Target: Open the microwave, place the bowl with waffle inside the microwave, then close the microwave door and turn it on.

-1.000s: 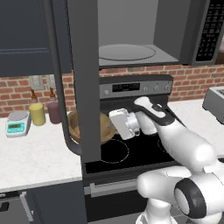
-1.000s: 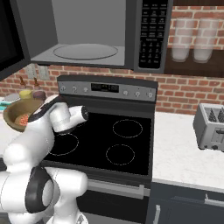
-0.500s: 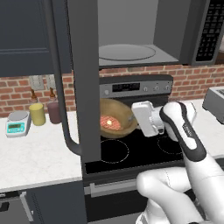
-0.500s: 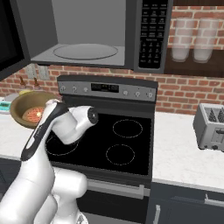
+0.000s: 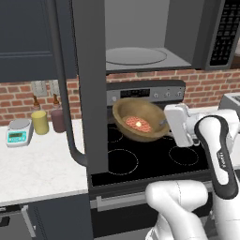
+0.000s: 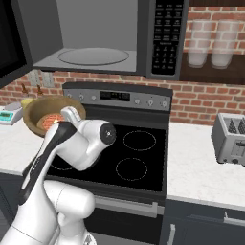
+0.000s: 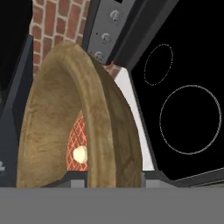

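The wooden bowl (image 5: 140,121) hangs in the air above the black stove (image 5: 154,157), below the open microwave (image 5: 140,47) and tilted toward the left base camera, so the waffle (image 5: 138,123) shows resting on its floor. The gripper (image 5: 165,123) is clamped on the bowl's right rim, one finger inside the wall and one outside; in the hand view the rim (image 7: 98,127) runs straight up from between the two fingertips.

Handling, as a judgement: the bowl looks stiff and thick-walled, unlikely to flex or crack under the pinch, and moderately light. A single-point rim hold lets a wide shallow vessel pivot about the fingers, and smooth wood could slip. The waffle is loose and small; a steeper tilt could slide it out. The rim is the only practical place to hold; a grip seated deep on the wall would resist rotation best.

Comparison of views: the left base view shows the microwave door (image 5: 86,84) swung out toward the camera, seen nearly edge-on, with its curved bar handle (image 5: 65,108) to the left, and a yellow cup (image 5: 40,122) and maroon cup (image 5: 58,120) on the counter (image 5: 42,164). The right base view shows the glass turntable (image 6: 93,56), the keypad strip (image 6: 165,36) and a toaster (image 6: 232,139), with the bowl partly hidden behind the arm. The hand view alone shows the rim seated between the fingers.
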